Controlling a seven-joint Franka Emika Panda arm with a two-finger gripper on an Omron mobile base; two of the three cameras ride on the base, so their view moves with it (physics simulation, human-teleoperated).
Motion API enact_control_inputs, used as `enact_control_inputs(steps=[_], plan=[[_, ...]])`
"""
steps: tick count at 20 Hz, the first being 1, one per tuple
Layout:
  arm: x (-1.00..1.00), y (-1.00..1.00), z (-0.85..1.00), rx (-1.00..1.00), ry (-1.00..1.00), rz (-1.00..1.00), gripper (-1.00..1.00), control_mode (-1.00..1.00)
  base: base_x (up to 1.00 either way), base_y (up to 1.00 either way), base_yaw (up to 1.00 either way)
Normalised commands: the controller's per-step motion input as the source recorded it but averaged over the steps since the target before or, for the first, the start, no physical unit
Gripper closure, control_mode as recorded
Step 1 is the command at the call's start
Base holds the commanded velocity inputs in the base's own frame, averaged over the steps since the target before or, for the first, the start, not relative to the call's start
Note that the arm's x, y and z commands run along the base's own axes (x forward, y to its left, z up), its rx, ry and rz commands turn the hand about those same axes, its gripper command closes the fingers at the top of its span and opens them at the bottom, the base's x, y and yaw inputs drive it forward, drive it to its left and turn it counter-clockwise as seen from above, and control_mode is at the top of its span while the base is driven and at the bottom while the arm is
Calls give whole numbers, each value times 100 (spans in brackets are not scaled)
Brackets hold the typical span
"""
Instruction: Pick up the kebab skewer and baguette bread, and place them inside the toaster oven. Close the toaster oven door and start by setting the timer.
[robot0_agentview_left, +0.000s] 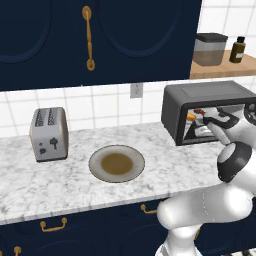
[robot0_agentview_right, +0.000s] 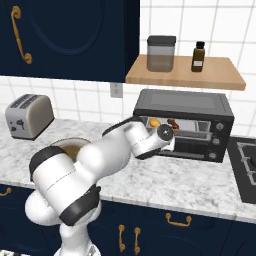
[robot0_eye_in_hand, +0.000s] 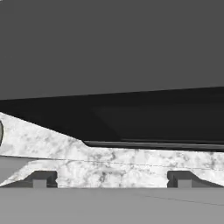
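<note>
Marble counter (robot0_agentview_right: 210, 180) along the tiled wall carries the toaster oven (robot0_agentview_right: 184, 106) — baguette bread (robot0_agentview_right: 155, 121) and kebab skewer (robot0_agentview_right: 173, 123) lie inside; its dropped door (robot0_eye_in_hand: 131, 127) lies just beyond the gripper (robot0_eye_in_hand: 112, 179), fingers apart, empty.

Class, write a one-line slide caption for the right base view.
Robot arm reaches toward the toaster oven, baguette bread and kebab skewer already inside.

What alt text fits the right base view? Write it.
The white arm reaches toward the dark grey toaster oven on a marble counter, baguette bread and kebab skewer inside. A silver toaster stands far left.
</note>
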Motion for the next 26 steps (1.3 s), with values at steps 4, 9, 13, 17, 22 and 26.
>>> enact_control_inputs(steps=[4,9,13,17,22,26], plan=[[63,-18,23,-3,0,-2,-100,-100,0,0,0],[32,-21,5,-6,0,-5,-100,-100,0,0,0],[43,-7,0,-6,-1,-5,-100,-100,0,0,0],[29,0,0,-3,-6,-4,-100,-100,0,0,0],[-28,-2,1,-1,-8,-1,-100,-100,0,0,0],[-61,-23,18,0,-5,0,-100,-100,0,0,0]])
